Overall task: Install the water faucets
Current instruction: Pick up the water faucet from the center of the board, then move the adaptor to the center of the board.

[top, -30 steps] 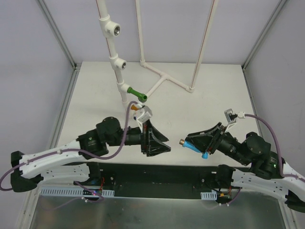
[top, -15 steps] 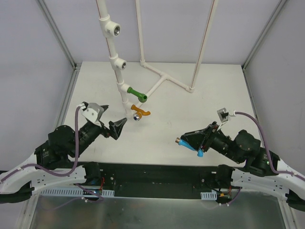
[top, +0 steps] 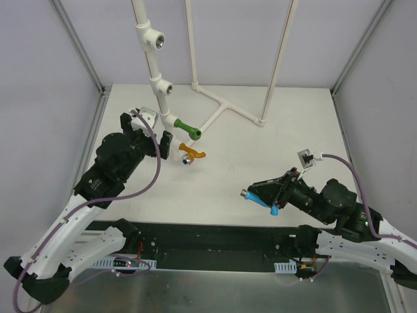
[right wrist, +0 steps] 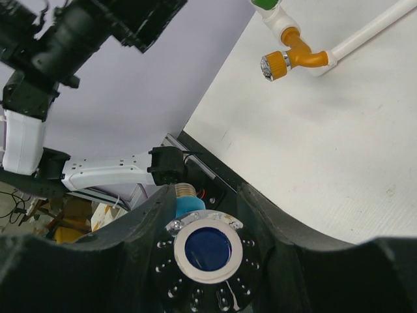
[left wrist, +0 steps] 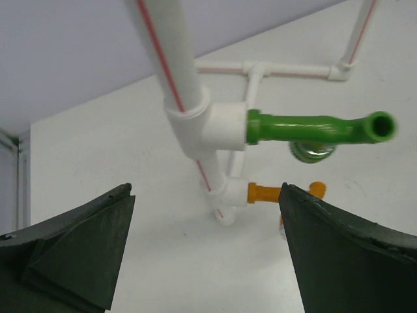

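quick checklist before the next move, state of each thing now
1. Grip of right gripper on light blue faucet: ok.
2. Jaws of left gripper open, nothing held: ok.
3. Seating of green faucet and orange faucet in the lower tees: ok; tightness: cannot tell.
4. Free port: ok, two upper tees are empty.
5. Alignment of light blue faucet with a tee: not ok, far from the pipe.

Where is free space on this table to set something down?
Free: the far right corner beyond the white pipe foot; the middle between the orange faucet and the right gripper holding the blue faucet. Crowded: around the green faucet and the left gripper.
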Controlling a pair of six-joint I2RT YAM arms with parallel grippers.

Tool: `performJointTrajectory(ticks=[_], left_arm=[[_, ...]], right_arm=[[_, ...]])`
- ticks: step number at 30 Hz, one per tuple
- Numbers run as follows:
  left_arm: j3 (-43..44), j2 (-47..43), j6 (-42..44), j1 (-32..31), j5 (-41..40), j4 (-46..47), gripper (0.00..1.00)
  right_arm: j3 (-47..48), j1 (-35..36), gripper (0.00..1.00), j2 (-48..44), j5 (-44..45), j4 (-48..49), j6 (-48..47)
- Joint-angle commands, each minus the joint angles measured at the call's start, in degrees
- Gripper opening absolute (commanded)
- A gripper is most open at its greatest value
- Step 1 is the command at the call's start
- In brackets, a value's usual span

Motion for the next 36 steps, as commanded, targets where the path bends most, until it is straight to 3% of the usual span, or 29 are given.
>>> performJointTrajectory(ticks=[1,6,10,14,21,25,28,29,31,33,36], left_arm=[[0.33,1.06,-9.59,17.68,25.22,4.21,0.95],[2.35,3.96,-10.04,23.68,32.18,8.15,0.96],[0.87,6.68,-10.39,25.27,38.94,17.02,0.96],[-1.59,10.02,-10.39,27.46,39.57,24.93,0.95],[-1.25,19.25,-14.17,33.26,44.49,36.71,0.84],[1.73,24.78,-18.2,33.8,48.17,41.65,0.67],[4.63,28.13,-22.85,33.8,55.89,43.14,0.48],[4.99,28.83,-25.13,33.71,58.36,44.1,0.38],[5.6,29.37,-29.62,33.62,63.81,44.64,0.0],[3.86,27.27,-33.85,32.66,65.67,44.64,0.0],[-0.89,21.65,-32.03,28.54,64.45,40.18,0.0]], right_arm=[[-0.12,0.33,0.0,-2.01,0.04,3.07,1.27],[-0.12,0.25,0.0,-2.28,0.04,2.36,0.83],[-0.47,0.33,0.0,-2.54,0.31,1.92,0.83],[-0.12,0.33,0.0,-3.51,1.53,0.7,0.65],[1.72,0.33,0.0,-5.26,2.77,-3.26,-0.13],[1.99,0.33,0.0,-6.41,3.47,-4.67,-0.31],[1.81,0.33,0.0,-7.11,3.99,-5.19,-0.57],[1.72,0.25,0.0,-7.29,4.34,-5.46,-0.75],[2.16,0.25,0.0,-7.12,5.22,-6.33,-1.8],[3.21,0.33,0.0,-6.33,6.63,-7.56,-3.12],[6.02,0.25,0.0,-2.39,8.21,-8.89,-6.36]])
